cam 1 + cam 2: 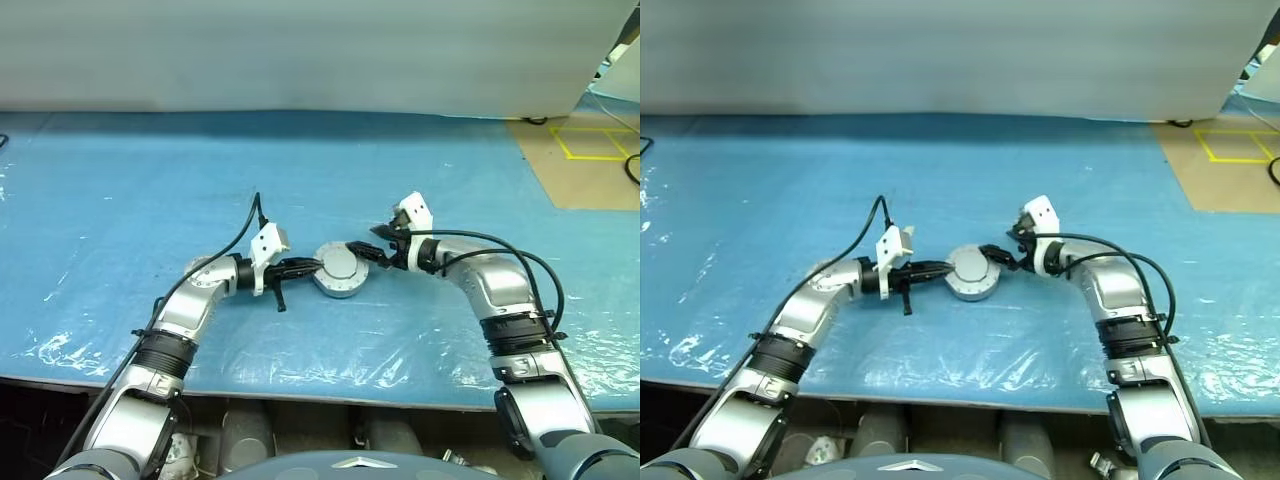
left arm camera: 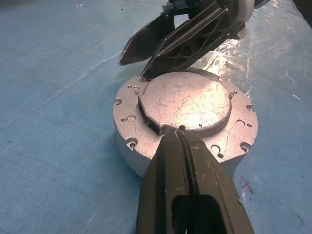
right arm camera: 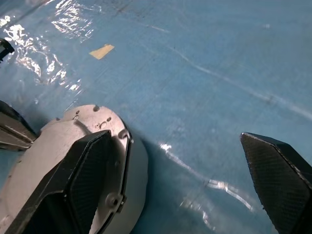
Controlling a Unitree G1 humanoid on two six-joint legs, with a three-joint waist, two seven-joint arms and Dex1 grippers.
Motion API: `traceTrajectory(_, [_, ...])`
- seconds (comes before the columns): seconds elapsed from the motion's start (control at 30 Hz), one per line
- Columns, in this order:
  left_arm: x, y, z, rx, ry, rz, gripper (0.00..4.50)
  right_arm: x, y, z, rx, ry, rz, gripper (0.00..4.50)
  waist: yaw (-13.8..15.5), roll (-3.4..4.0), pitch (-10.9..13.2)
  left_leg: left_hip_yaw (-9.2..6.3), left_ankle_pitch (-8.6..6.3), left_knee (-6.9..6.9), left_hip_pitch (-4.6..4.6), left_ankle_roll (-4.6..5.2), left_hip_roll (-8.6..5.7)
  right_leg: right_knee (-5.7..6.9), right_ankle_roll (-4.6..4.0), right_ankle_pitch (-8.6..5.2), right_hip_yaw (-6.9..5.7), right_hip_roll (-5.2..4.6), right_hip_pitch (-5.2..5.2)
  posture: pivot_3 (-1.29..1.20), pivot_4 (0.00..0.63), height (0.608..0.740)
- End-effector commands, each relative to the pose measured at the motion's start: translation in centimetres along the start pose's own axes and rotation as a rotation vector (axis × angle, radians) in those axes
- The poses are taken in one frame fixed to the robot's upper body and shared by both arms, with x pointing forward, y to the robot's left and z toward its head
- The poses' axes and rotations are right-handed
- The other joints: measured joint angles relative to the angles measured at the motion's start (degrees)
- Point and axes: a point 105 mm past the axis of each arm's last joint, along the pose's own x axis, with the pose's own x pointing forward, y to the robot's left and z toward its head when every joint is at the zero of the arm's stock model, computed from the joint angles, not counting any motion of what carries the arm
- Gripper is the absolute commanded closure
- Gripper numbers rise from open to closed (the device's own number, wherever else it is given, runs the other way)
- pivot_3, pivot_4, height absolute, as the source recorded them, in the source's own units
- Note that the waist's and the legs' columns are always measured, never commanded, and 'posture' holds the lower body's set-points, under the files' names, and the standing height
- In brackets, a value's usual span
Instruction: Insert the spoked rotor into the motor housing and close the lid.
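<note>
With the left pincer (image 1: 305,267) shut empty against the closed motor housing (image 1: 339,270) and the right pincer (image 1: 368,251) spread wide, empty, a nudge could slide it across the counter (image 1: 150,190).

A blue plastic sheet (image 1: 300,170), wrinkled and glossy, covers the tabletop. A pale wall (image 1: 300,50) rises behind it. At far right lies brown board (image 1: 585,165) marked with yellow tape lines (image 1: 590,140), possibly floor. A small tan scrap (image 3: 101,51) sticks to the sheet.

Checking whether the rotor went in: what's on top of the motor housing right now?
A silvery lid sits flat on the motor housing, covering its inside. Whether the rotor is inside cannot be seen. The shut left gripper rests at the lid's edge.
</note>
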Motion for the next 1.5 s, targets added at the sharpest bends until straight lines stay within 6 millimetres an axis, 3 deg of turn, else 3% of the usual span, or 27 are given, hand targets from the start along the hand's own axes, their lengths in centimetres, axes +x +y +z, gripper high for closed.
traceTrajectory(0.03, [0.5,-0.6,-0.5,-0.009,0.013,-0.028,4.50,-1.0,2.3,-1.0,0.160,0.062,0.138,0.02,-0.01,0.00,0.00,0.00,0.00,0.00,-0.01,0.00,0.01,-0.01,0.00,0.00,0.00,0.00,0.00,0.00,0.150,0.740])
traceTrajectory(0.23, [0.6,-0.6,-0.4,-0.008,0.009,-0.028,4.50,-1.5,4.0,-1.3,0.323,0.095,0.225,0.02,-0.13,0.03,0.01,0.02,0.00,-0.02,0.03,0.00,0.08,0.00,-0.02,-0.02,0.00,0.04,-0.01,0.00,0.150,0.740])
traceTrajectory(0.43, [0.8,-0.4,-0.3,-0.002,-0.001,-0.018,4.50,0.3,8.2,-1.0,0.534,0.072,0.411,0.02,-0.03,0.07,0.04,0.04,0.00,-0.02,-0.09,-0.01,0.06,0.00,-0.04,-0.03,0.00,0.02,-0.13,0.00,0.150,0.740])
traceTrajectory(0.53, [0.6,-0.2,-0.3,0.004,0.001,-0.008,4.50,0.4,8.7,-1.4,0.570,0.091,0.419,0.57,-0.06,0.08,0.04,0.04,0.00,-0.07,-0.13,-0.02,0.07,0.00,-0.04,-0.04,-0.02,0.03,-0.20,0.00,0.150,0.740])
traceTrajectory(0.77, [0.4,0.2,-0.3,0.009,0.002,0.010,4.50,0.1,8.1,-1.3,0.627,0.087,0.428,2.68,-0.08,0.17,0.09,0.05,0.01,-0.12,-0.23,-0.03,0.05,0.00,-0.03,-0.05,0.00,0.03,-0.33,0.00,0.150,0.740])
traceTrajectory(0.9, [0.5,0.6,0.2,0.018,-0.026,0.040,4.50,0.1,7.5,-1.3,0.639,0.092,0.397,2.87,-0.06,0.31,0.18,0.05,0.01,-0.12,-0.33,-0.03,0.03,0.00,-0.02,-0.05,0.00,0.01,-0.42,0.00,0.150,0.740])
traceTrajectory(0.97, [0.4,1.1,0.5,0.028,-0.043,0.072,4.50,0.2,7.4,-1.3,0.647,0.090,0.394,3.36,-0.04,0.31,0.18,0.04,0.01,-0.11,-0.47,-0.04,0.05,0.03,-0.01,-0.04,-0.02,0.02,-0.55,0.00,0.150,0.740])
traceTrajectory(1.3, [-0.7,4.5,2.2,0.058,-0.130,0.274,4.50,0.6,7.7,-0.8,0.666,0.042,0.399,3.38,-0.09,0.31,0.18,0.03,0.02,-0.05,-0.59,-0.04,0.04,0.09,0.11,0.04,-0.03,0.02,-0.66,0.00,0.150,0.740])
traceTrajectory(1.5, [-1.2,5.4,2.5,0.013,-0.172,0.335,4.50,1.4,4.7,1.8,0.731,-0.172,0.288,3.38,-0.08,0.32,0.18,0.02,0.02,0.00,-0.67,-0.04,0.04,0.13,0.17,0.08,-0.03,0.02,-0.74,0.00,0.150,0.740])
